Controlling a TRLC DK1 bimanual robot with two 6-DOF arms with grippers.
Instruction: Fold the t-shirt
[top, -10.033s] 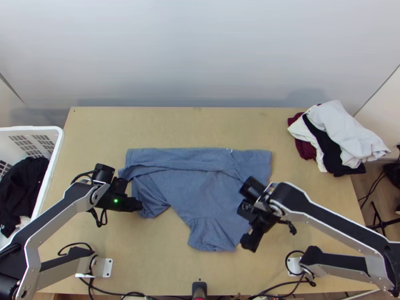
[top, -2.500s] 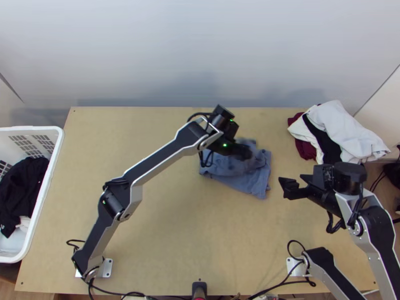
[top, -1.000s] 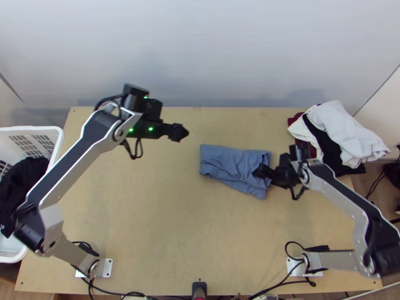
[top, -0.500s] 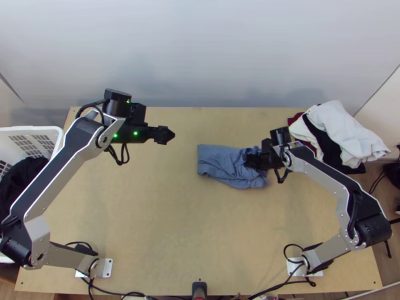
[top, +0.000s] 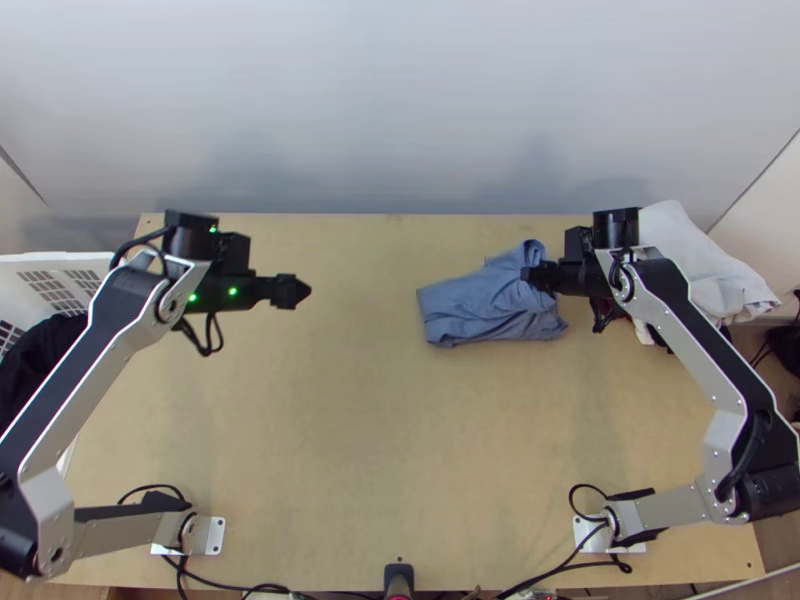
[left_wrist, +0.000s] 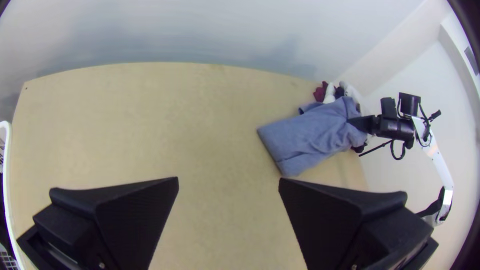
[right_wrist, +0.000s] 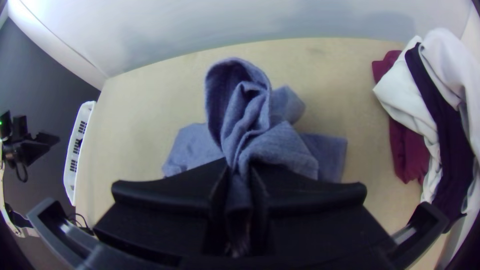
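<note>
My right gripper (top: 535, 277) is shut on the right part of the blue t-shirt (top: 470, 309), right of the table's middle. The folded bundle is partly raised and hangs from the fingers, its left part low at the table. In the right wrist view the right gripper (right_wrist: 239, 187) pinches a gathered ridge of the t-shirt (right_wrist: 245, 115), bunched between both fingers. My left gripper (top: 303, 291) is over the left half of the table, away from the cloth. In the left wrist view the left gripper (left_wrist: 228, 185) stands wide open, nothing between its fingers.
A heap of clothes (top: 690, 260), white, black and dark red, lies at the table's far right corner, close beside the right arm's wrist. At the left stands a white basket (top: 60, 270) with black clothing in it. A wall rises behind the table (top: 350, 450).
The right gripper has closed on the t-shirt and moved right and toward the far edge, lifting and dragging the bundle. The left gripper has left the cloth and moved back to the left.
</note>
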